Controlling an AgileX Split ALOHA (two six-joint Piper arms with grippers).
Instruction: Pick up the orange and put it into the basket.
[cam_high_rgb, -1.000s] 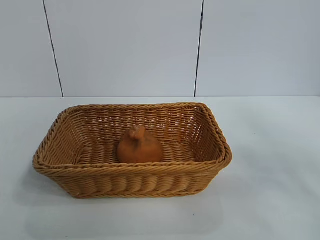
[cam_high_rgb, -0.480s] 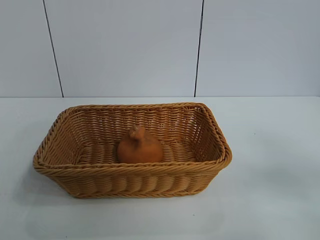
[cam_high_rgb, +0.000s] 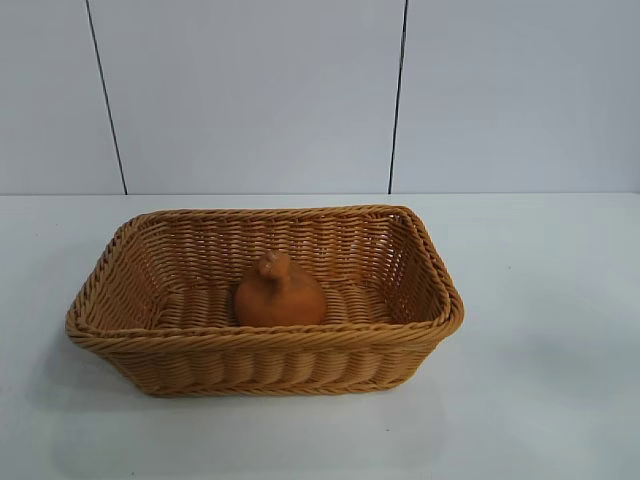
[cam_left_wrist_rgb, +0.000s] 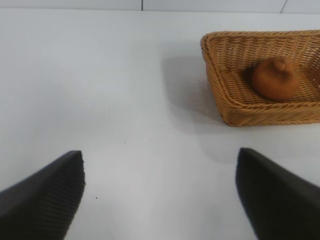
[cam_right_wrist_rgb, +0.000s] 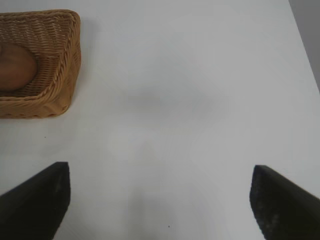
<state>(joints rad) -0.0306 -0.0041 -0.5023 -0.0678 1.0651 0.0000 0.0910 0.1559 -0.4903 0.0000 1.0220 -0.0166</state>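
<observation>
White tabletop (cam_high_rgb: 540, 300) carries our golden-brown rectangular wicker basket (cam_high_rgb: 150, 345). Inside it, resting on the woven floor, sits the dull, bumpy, knob-necked orange (cam_high_rgb: 280, 295), so we judge the task done. Our left gripper (cam_left_wrist_rgb: 160, 195) and right gripper (cam_right_wrist_rgb: 160, 200) hover well apart from it, both released and empty.

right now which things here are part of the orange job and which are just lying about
Part of the job:
- the orange, sitting inside the basket
- the basket, on the table
- the left gripper and the right gripper, both open, empty, off to either side of the basket

Just there:
- the white table
- the panelled wall
</observation>
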